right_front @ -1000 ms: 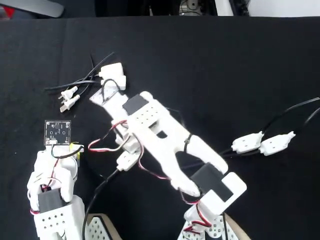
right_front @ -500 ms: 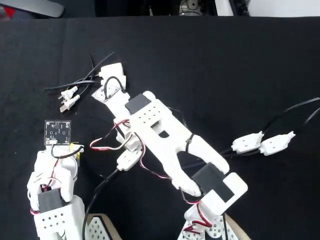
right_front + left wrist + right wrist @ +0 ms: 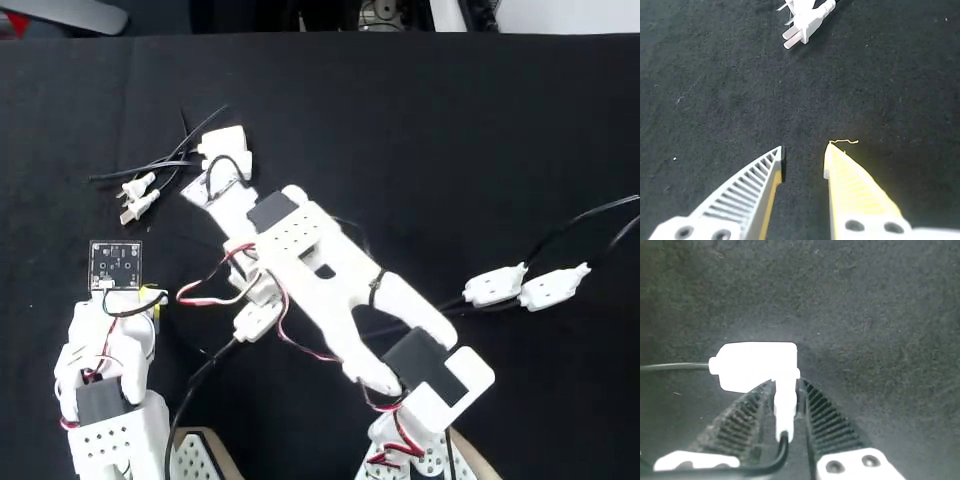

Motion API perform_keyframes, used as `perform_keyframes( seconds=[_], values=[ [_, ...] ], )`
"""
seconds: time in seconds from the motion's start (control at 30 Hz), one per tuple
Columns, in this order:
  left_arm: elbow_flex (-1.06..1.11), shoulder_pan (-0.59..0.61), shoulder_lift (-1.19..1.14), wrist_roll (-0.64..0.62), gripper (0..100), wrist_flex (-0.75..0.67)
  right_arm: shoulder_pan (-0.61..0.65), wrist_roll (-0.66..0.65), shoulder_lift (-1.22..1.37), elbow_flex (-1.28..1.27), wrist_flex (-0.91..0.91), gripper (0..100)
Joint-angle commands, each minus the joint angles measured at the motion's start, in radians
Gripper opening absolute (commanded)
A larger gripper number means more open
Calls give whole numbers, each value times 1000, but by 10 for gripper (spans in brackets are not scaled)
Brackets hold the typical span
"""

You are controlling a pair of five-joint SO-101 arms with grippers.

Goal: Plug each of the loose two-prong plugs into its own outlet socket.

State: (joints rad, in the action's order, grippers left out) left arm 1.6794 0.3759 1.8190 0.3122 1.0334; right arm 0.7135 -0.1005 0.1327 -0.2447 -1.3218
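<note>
The plug (image 3: 785, 407) sits squeezed in the right gripper (image 3: 786, 386), its front end touching the white socket (image 3: 757, 365). I think it should go straight in, slowly, with no tilt, so nothing bends. The left gripper (image 3: 805, 148) hangs open and empty, well apart from the socket. Two loose plugs (image 3: 138, 197) lie near the socket.

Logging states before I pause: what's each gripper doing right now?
Left gripper: open, empty.
Right gripper: shut on a white two-prong plug against the white outlet socket.
</note>
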Motion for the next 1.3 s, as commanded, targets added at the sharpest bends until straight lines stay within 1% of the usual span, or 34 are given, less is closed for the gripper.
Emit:
perform_keyframes(
  seconds=[0.0, 0.43, 0.67, 1.27],
  values=[
    [16, 8, 5, -2, 145, -2, 51, 12, -2, -10, -14, 11],
    [16, 8, 5, -2, 145, -2, 57, 6, -4, -41, -48, 11],
    [16, 8, 5, -2, 145, -2, -25, 5, -4, -39, -44, 11],
    [16, 8, 5, -2, 145, -2, -29, 5, -4, -33, -5, 11]
  ],
)
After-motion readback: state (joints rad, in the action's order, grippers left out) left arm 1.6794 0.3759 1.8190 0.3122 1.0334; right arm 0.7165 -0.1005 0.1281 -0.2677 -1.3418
